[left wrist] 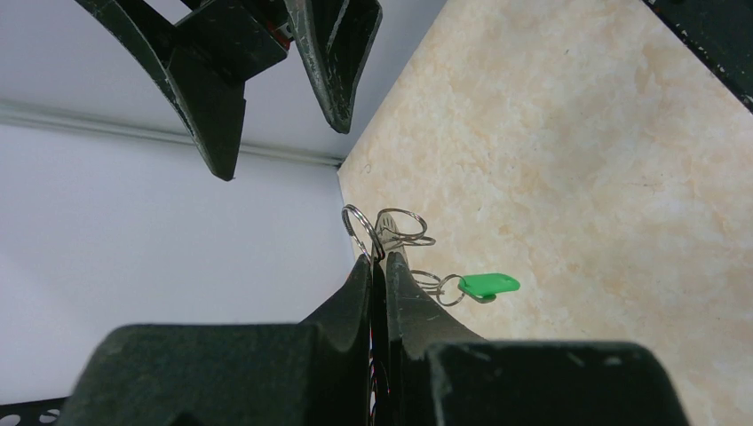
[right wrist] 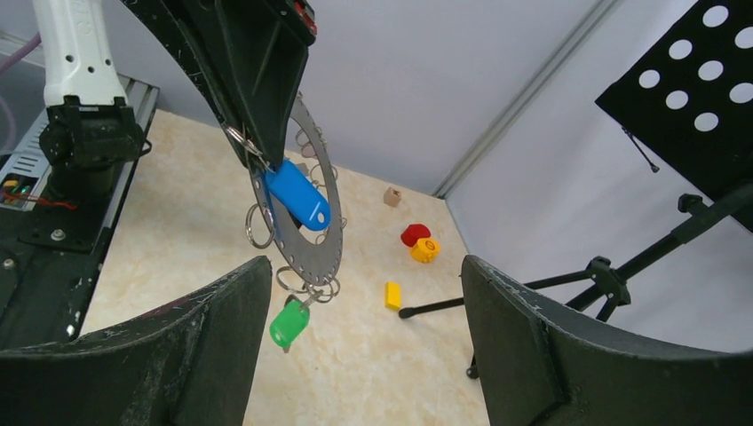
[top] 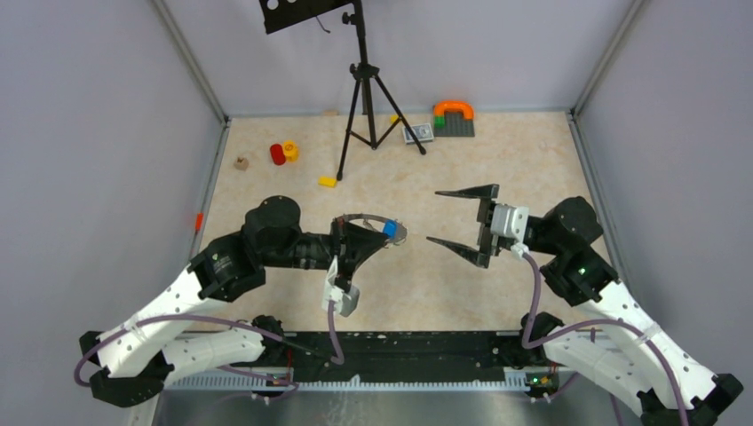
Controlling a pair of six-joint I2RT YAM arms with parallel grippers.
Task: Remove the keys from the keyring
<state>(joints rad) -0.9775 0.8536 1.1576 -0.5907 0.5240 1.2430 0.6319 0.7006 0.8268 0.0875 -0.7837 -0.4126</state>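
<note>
The left tool (left wrist: pixel 382 266) is clamping shut on the keyring (right wrist: pixel 313 256), hanging it upright above the tabletop (top: pixel 497 177) at mid-frame. The right tool (top: pixel 433 216) is gaping wide and empty just right of it. The ring's flat face and dangling keys (right wrist: pixel 297 197) are facing it.

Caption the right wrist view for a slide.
Left gripper holds keyring aloft, blue tag and green tag dangling, facing the open right gripper.
</note>
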